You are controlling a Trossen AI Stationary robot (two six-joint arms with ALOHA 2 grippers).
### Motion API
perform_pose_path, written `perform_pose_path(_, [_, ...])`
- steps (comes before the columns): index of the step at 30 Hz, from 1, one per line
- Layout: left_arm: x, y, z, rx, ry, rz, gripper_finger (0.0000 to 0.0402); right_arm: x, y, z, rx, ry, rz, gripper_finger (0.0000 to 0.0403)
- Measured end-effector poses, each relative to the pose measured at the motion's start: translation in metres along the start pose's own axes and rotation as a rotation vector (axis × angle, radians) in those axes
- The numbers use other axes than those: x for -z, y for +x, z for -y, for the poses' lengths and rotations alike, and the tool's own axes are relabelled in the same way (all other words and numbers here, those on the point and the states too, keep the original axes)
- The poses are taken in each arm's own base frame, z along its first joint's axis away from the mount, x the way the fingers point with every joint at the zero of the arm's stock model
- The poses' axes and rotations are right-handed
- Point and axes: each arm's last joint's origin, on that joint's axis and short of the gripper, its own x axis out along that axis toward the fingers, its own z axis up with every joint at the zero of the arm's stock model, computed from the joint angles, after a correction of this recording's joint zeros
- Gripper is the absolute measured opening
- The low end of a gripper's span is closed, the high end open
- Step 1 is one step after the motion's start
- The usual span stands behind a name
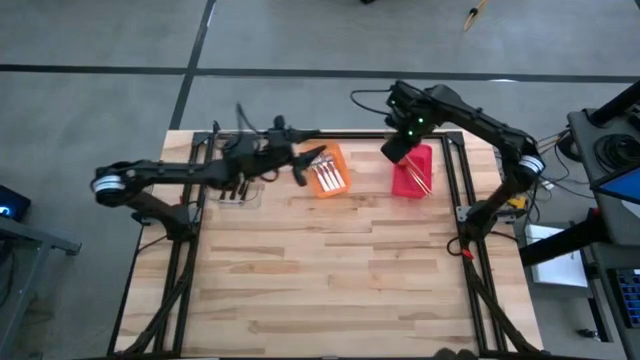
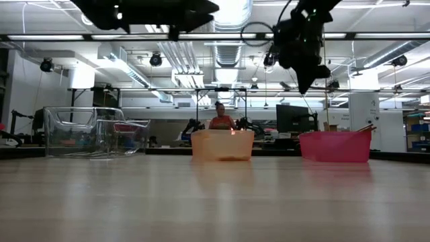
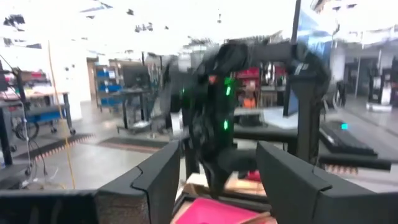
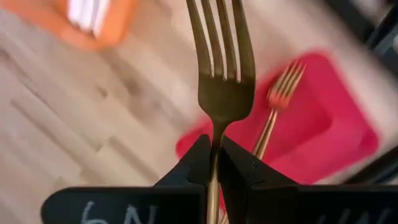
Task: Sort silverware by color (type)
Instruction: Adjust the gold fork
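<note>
My right gripper (image 4: 214, 146) hangs over the red bin (image 4: 336, 137), shut on a gold fork (image 4: 224, 81). Another gold fork (image 4: 277, 106) lies in that bin, which the high view shows at the table's far right (image 1: 420, 160) below the right gripper (image 1: 393, 152). The orange bin (image 1: 340, 152) holds white-handled forks (image 1: 325, 175). My left gripper (image 1: 308, 165) is up in the air by the orange bin's left side. Its fingers (image 3: 165, 168) stand open around nothing. My right gripper pinches the gold fork at its neck (image 4: 216, 130), just behind the head, between its two fingers. The fork runs along the fingers, tines sticking out past the tips and the handle (image 4: 213, 186) going back between them. The fingers slant steeply down. The fork is lifted clear.
A clear bin (image 1: 240, 192) stands at the far left, under the left arm, with a few dark slim pieces (image 1: 232, 197) in it. The three bins sit in a row along the far edge (image 2: 222, 144). A person (image 2: 220, 119) is in the room behind.
</note>
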Motion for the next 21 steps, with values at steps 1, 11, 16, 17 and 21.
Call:
perform_pose_path(1, [-0.001, -0.007, 0.0, -0.001, -0.005, 0.017, 0.0193, 0.0, 0.004, 0.002, -0.011, 0.02, -0.039, 0.0012])
perform_pose_path(11, [-0.006, -0.047, -0.002, -0.003, -0.024, 0.098, 0.0193, 0.003, 0.031, 0.031, -0.098, 0.207, -0.34, 0.0012])
perform_pose_path(16, [-0.006, -0.049, -0.002, -0.004, -0.024, 0.103, 0.0193, 0.001, 0.044, 0.048, -0.163, 0.296, -0.415, 0.0012])
perform_pose_path(17, [-0.006, -0.049, -0.002, -0.004, -0.024, 0.101, 0.0193, 0.001, 0.047, 0.051, -0.162, 0.316, -0.429, 0.0012])
perform_pose_path(21, [-0.005, -0.048, -0.002, -0.003, -0.024, 0.095, 0.0193, -0.001, 0.058, 0.062, -0.158, 0.37, -0.471, 0.0012])
